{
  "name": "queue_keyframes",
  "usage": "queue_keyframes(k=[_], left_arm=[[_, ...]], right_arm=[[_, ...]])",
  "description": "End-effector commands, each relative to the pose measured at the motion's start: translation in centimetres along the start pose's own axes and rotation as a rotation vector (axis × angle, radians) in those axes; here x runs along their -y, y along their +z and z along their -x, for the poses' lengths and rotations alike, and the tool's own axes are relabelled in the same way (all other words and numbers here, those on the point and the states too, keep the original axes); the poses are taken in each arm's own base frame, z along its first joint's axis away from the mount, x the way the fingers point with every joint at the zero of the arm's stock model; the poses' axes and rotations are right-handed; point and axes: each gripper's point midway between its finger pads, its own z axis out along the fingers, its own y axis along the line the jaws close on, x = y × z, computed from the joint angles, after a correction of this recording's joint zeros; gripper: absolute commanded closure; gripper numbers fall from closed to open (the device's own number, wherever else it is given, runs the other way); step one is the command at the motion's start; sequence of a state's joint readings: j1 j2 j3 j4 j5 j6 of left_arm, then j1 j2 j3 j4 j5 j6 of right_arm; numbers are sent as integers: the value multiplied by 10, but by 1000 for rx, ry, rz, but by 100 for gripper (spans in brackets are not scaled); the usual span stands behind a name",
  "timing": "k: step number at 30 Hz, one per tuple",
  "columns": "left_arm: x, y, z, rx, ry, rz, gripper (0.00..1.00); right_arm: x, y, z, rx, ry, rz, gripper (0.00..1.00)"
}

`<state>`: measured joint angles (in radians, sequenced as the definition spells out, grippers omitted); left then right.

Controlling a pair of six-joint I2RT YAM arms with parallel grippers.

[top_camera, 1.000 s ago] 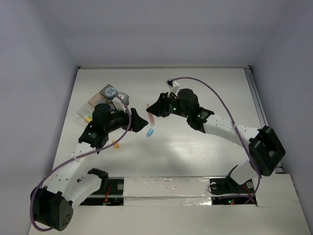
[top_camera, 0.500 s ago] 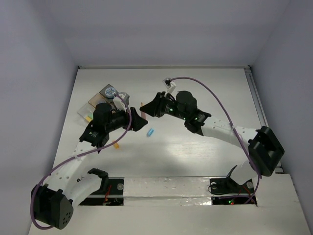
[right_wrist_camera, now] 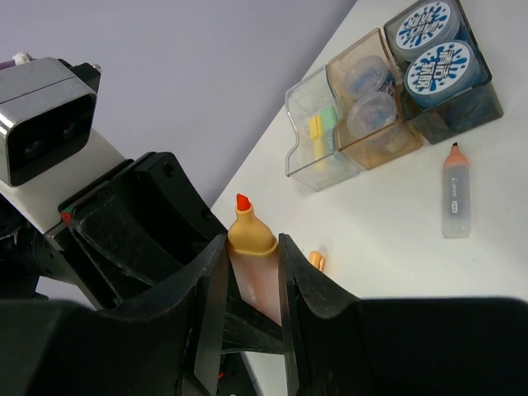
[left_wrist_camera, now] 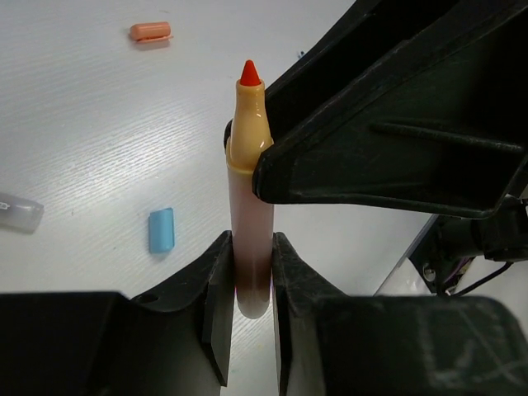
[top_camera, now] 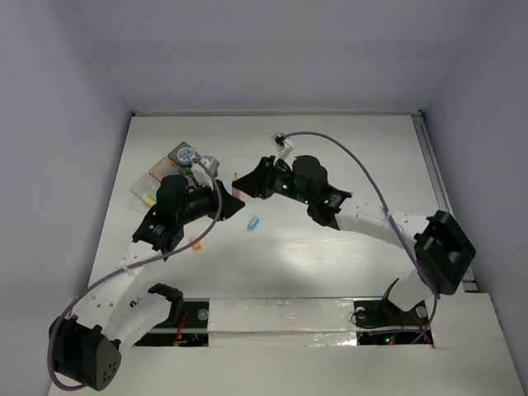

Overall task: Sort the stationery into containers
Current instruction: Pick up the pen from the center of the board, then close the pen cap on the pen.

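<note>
Left claw (left_wrist_camera: 252,272) is closed on the lower barrel of a short orange felt-tip pen (left_wrist_camera: 250,132). Its two black fingers (left_wrist_camera: 216,297) press either side at the bottom centre of the left wrist view, and the pen stands upright in the frame with its red tip on top. Right claw (right_wrist_camera: 252,264) grips the same pen just below its pale orange shoulder. Seen from the left wrist, its black body fills the right half of the frame and touches the pen's neck. In the top view the two claws meet tip to tip left of centre, over the white table (top_camera: 330,247), and the pen between them is mostly hidden.

On the table beyond, a small blue pen cap (left_wrist_camera: 162,229) lies at the lower left of the left wrist view, just left of the pen. The end of a translucent grey pen (left_wrist_camera: 16,212) shows at the left edge, and a small orange piece (left_wrist_camera: 150,31) lies at the upper left.

Farther off, at the upper right of the right wrist view, a grey marker with an orange tip (right_wrist_camera: 456,191) lies near three containers set side by side. A clear plastic tray (right_wrist_camera: 318,169) holds green and yellow eraser blocks (right_wrist_camera: 327,120). A tan tray (right_wrist_camera: 388,148) holds two translucent cups (right_wrist_camera: 371,107). A dark grey box (right_wrist_camera: 466,103) holds two round blue-patterned tubs (right_wrist_camera: 441,62).
</note>
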<state>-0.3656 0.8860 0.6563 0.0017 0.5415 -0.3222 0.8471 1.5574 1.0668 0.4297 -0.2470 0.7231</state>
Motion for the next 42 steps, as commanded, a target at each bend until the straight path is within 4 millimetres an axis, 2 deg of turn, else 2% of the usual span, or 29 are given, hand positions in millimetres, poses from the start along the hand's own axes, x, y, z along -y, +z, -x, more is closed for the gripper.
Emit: queue_keyframes(k=[1, 3, 4, 5, 7, 8, 9, 10, 13, 14, 15, 16, 19, 21, 22, 25, 28, 32, 37, 39, 40, 41, 42], left_arm=[[0, -10, 38, 127, 54, 53, 100], [4, -12, 39, 131, 66, 37, 100], [5, -12, 39, 130, 75, 31, 100], [7, -13, 40, 133, 81, 25, 100], [12, -15, 38, 123, 94, -2, 100], [15, -17, 39, 127, 105, -14, 100], [19, -17, 37, 122, 110, -36, 100], [22, -18, 37, 123, 115, -51, 100], [25, -20, 41, 129, 138, -61, 100], [24, -20, 43, 131, 141, -52, 100], [22, -20, 44, 133, 140, -39, 100], [20, -19, 44, 133, 139, -31, 100], [16, -18, 43, 129, 131, -15, 100], [13, -17, 40, 123, 127, -3, 100], [13, -18, 40, 126, 129, 0, 100], [12, -17, 43, 132, 130, 9, 100], [12, -17, 47, 142, 132, 10, 100], [9, -18, 50, 151, 130, 19, 100], [7, -20, 50, 160, 131, 28, 100], [8, -22, 52, 169, 134, 32, 100], [7, -22, 54, 175, 137, 40, 100], [6, -24, 57, 185, 137, 50, 100], [0, -28, 65, 215, 130, 94, 100]], right_arm=[[-31, -14, 24, 72, -68, 44, 81], [-25, -19, 26, 72, -76, 20, 76], [-28, -23, 27, 67, -90, 23, 66], [-21, -27, 35, 79, -97, 1, 61], [-11, -37, 39, 68, -115, -21, 47], [-7, -46, 50, 85, -129, -28, 44], [0, -51, 46, 55, -162, -51, 43], [6, -55, 51, 65, -185, -97, 44], [6, -68, 76, 103, -252, -196, 48], [1, -71, 85, 131, -252, -203, 47], [-17, -78, 104, 183, -256, -181, 48], [-28, -81, 115, 215, -227, -169, 46], [-66, -93, 139, 273, -181, -83, 44], [-90, -100, 140, 283, -176, 4, 44], [-98, -105, 141, 286, -170, 30, 36], [-111, -113, 139, 282, -200, 84, 33], [-100, -119, 140, 296, -233, 25, 30], [-102, -121, 142, 301, -244, 29, 27], [-99, -110, 137, 270, -229, 40, 25], [-103, -104, 131, 239, -231, 74, 24], [-107, -108, 132, 250, -257, 95, 21], [-96, -107, 120, 236, -266, 84, 20], [-97, -112, 121, 260, -296, 93, 1]])
